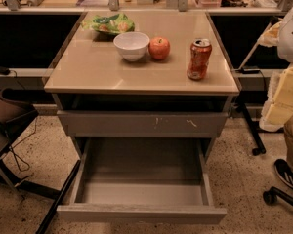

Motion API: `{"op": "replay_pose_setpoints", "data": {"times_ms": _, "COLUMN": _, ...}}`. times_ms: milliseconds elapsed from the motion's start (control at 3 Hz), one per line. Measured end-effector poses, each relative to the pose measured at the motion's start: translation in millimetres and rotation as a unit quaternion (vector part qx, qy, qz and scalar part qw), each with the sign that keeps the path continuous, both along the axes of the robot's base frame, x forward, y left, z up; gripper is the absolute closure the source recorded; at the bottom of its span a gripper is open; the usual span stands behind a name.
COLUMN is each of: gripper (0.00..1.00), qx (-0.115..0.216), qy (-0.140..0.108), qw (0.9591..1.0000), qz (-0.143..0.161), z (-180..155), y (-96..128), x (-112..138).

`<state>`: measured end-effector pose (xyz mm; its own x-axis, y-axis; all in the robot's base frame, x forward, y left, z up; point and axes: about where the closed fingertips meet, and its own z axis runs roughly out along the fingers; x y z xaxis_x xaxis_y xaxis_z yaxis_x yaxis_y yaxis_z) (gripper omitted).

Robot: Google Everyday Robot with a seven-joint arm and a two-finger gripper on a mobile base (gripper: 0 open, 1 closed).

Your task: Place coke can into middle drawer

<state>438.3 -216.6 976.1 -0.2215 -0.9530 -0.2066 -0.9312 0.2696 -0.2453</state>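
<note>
Gripper: partly in view at the right edge of the frame. It is wide open and not holding anything.

Coke can (199,59): stands on the tan cabinet top (88,67), in the right front part, near the right edge. Red-orange body, silver top with the opening showing. The body looks dented and leans a little. Nothing touches it.

To the can's left we note a red apple (159,48), apart from the can, and just beside the apple a white bowl (132,46), upright, mouth up. We cannot tell whether apple and bowl touch. Behind the bowl, toward the back left of the top, lies a green bag (110,23).

Middle drawer (142,191): pulled well out toward the camera, below the can and lower in the frame. Its smooth grey floor and both side walls are in plain view, and its plain front panel sits nearest us. The can is on the top above, not in the drawer.

Above the open drawer, an upper drawer front (141,123) sits pushed in, grey with white scuff marks right of centre.

Around the cabinet: speckled floor (234,169), a dark chair (7,113) at left, a wheeled chair base (283,195) at right with a shoe (288,175) just above it.
</note>
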Motion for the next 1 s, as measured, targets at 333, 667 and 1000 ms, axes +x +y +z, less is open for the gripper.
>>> {"op": "replay_pose_setpoints", "data": {"times_ms": 333, "gripper": 0.0, "qx": -0.002, "qy": -0.001, "qw": 1.0, "qz": 0.0, "z": -2.5, "y": 2.1, "x": 12.4}}
{"op": "replay_pose_setpoints", "data": {"times_ms": 667, "gripper": 0.0, "qx": 0.021, "qy": 0.02, "qw": 0.9994, "qz": 0.02, "z": -15.3, "y": 18.2, "x": 55.6}}
{"op": "replay_pose_setpoints", "data": {"times_ms": 1000, "gripper": 0.0, "qx": 0.069, "qy": 0.038, "qw": 0.9957, "qz": 0.048, "z": -33.1, "y": 44.6, "x": 120.9}}
